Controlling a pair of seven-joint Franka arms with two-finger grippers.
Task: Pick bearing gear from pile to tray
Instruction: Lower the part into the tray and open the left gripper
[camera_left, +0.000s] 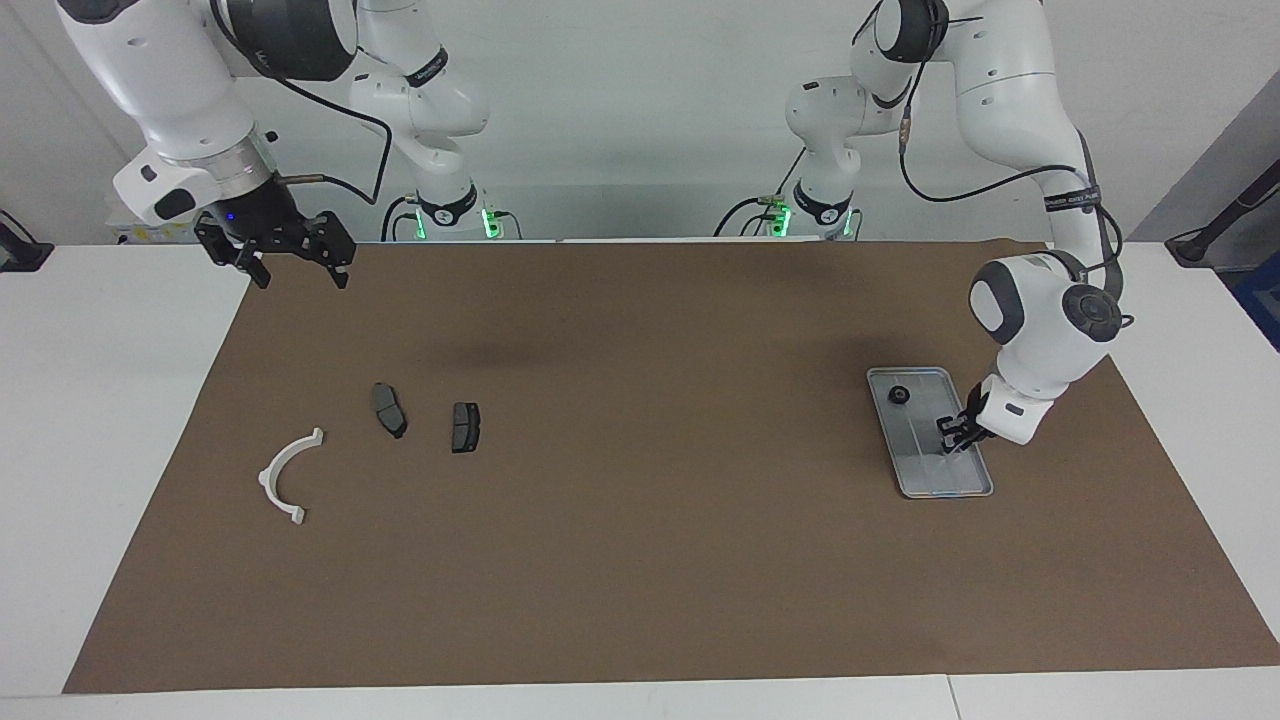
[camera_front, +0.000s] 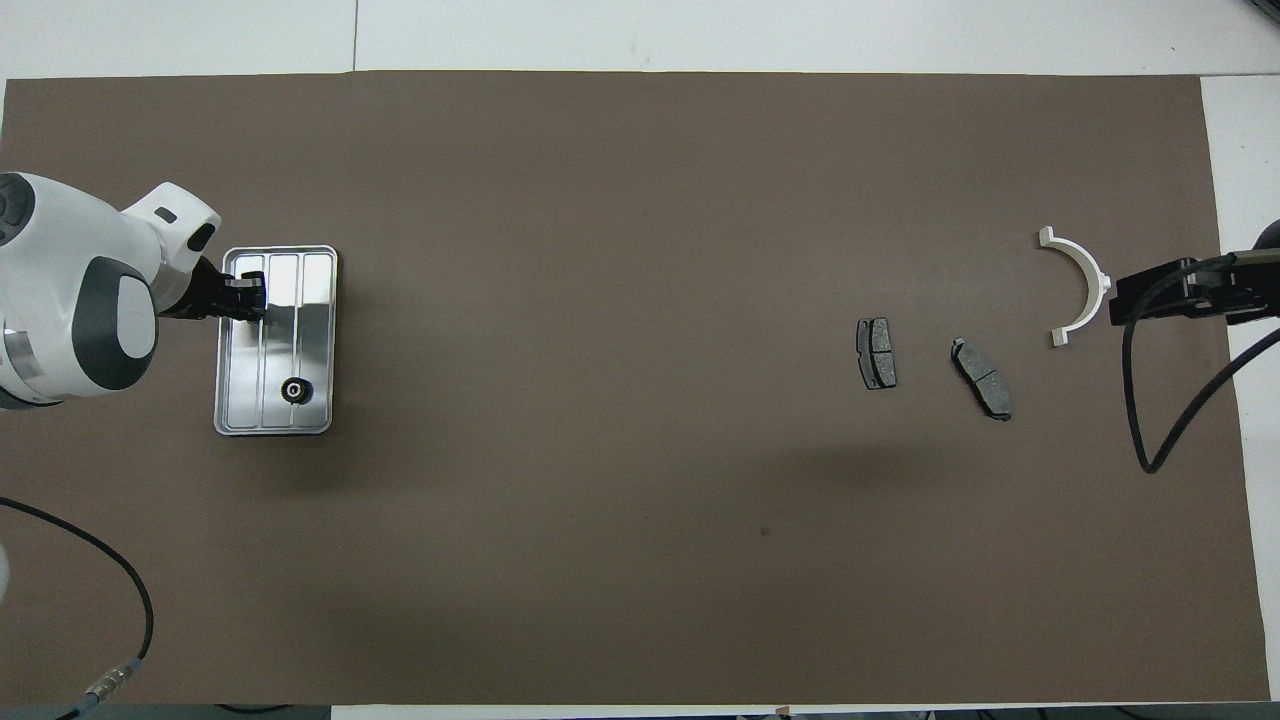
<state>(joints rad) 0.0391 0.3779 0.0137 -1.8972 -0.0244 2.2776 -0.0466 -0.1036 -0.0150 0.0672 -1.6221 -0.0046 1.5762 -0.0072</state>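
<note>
The left gripper (camera_left: 950, 437), fingertips slightly apart, hangs low over the flat silver-grey metal tray (camera_left: 975, 487). The right gripper (camera_left: 290, 268) waits raised, fingers spread, well apart from that tray.
</note>
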